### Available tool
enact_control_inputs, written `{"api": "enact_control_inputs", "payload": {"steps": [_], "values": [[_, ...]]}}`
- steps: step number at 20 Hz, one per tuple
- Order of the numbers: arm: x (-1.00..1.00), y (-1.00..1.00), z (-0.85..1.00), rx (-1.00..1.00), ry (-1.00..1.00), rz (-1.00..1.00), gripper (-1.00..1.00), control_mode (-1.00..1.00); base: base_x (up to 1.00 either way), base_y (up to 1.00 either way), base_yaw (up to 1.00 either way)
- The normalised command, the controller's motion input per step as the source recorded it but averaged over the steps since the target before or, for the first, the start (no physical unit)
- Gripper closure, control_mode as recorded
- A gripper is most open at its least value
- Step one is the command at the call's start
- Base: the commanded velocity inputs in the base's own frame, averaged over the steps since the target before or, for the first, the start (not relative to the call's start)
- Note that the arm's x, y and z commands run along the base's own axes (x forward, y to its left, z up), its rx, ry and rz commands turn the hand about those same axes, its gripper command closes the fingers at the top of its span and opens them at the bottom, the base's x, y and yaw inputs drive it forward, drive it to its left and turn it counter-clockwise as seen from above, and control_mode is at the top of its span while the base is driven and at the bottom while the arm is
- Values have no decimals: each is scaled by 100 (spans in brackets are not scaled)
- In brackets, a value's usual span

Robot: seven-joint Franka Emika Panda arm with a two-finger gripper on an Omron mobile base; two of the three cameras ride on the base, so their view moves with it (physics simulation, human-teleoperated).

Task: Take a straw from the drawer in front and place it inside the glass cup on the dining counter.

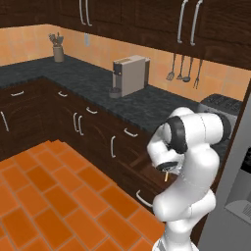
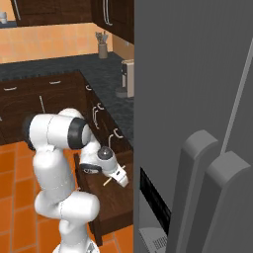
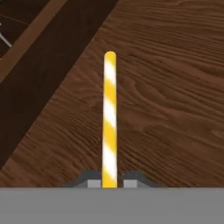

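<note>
So the hand (image 3: 109,183) is pinching the straw (image 3: 109,118) right at its lower end, one dark fingertip pressed in on each side. In the hand view the straw is yellow with white stripes and sticks straight out away from the fingers, over the brown wood grain of the drawer (image 3: 175,87) floor. A darker strip, looks like the drawer's side wall, runs diagonally along the upper left of that view.

From the right base view you can see the hand (image 2: 120,179) hanging above the pulled-out drawer (image 2: 116,200), with the straw (image 2: 107,181) poking out as a short pale stick toward the lower left. In the left base view the straw (image 1: 166,176) just peeks out under the wrist, and the drawer (image 1: 147,169) is open below it, mostly hidden behind the arm.

Around it: the black speckled counter (image 1: 93,81) runs along the wall with a coffee machine (image 1: 130,74) on it and a utensil holder (image 1: 58,49) back in the corner. Some utensils hang on the wall (image 1: 182,68), and there's a toaster (image 1: 220,104) just past them. A big grey fridge (image 2: 192,99) blocks the whole right side of the right base view, right next to the drawer. Orange tile floor (image 1: 44,196) to the left.
</note>
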Motion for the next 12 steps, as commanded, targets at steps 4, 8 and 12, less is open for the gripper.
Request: {"api": "enact_control_inputs", "payload": {"steps": [4, 8, 12], "values": [[-1, 12, 100, 4, 0, 0, 100, -100, 0, 0, 0], [17, 16, 100, 5, 0, 0, 100, -100, 0, 0, 0], [22, 15, 100, 5, 0, 0, 100, -100, 0, 0, 0]]}}
